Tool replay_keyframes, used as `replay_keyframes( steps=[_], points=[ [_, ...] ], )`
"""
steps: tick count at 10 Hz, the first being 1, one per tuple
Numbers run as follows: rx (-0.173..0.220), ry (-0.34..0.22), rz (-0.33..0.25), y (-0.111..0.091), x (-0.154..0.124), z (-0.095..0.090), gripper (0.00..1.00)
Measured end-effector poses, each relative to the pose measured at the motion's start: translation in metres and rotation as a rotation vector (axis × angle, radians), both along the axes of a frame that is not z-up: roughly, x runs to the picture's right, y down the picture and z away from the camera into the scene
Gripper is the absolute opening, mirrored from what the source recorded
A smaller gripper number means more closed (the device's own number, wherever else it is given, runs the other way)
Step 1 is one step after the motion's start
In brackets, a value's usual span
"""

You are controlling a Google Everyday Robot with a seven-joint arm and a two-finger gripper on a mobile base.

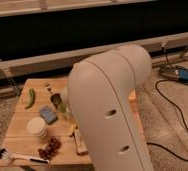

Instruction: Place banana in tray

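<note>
On the wooden worktop (17,135), the banana (72,131) lay near the middle; my arm (107,115) hid the end effector, so I couldn't tell its grip.
</note>
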State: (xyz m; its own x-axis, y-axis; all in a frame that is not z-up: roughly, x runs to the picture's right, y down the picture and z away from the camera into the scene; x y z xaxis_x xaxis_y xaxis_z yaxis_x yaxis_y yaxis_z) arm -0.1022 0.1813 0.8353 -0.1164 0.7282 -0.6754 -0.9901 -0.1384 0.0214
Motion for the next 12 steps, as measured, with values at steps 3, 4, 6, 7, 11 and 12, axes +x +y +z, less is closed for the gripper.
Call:
replay_keyframes(
  steps=[3, 4, 6, 7, 11, 12],
  points=[
    [0.039, -0.086, -0.01, -0.025, 0.003, -0.028, 0.0],
    [0.055, -0.145, -0.033, -0.035, 0.002, -0.038, 0.0],
    [0.088, -0.261, -0.087, -0.062, 0.002, -0.057, 0.0],
    [0.106, -0.311, -0.107, -0.078, 0.001, -0.063, 0.0],
    [0.159, -0.374, -0.106, -0.137, 0.012, -0.049, 0.0],
    [0.173, -0.374, -0.094, -0.156, 0.018, -0.04, 0.0]
  ],
)
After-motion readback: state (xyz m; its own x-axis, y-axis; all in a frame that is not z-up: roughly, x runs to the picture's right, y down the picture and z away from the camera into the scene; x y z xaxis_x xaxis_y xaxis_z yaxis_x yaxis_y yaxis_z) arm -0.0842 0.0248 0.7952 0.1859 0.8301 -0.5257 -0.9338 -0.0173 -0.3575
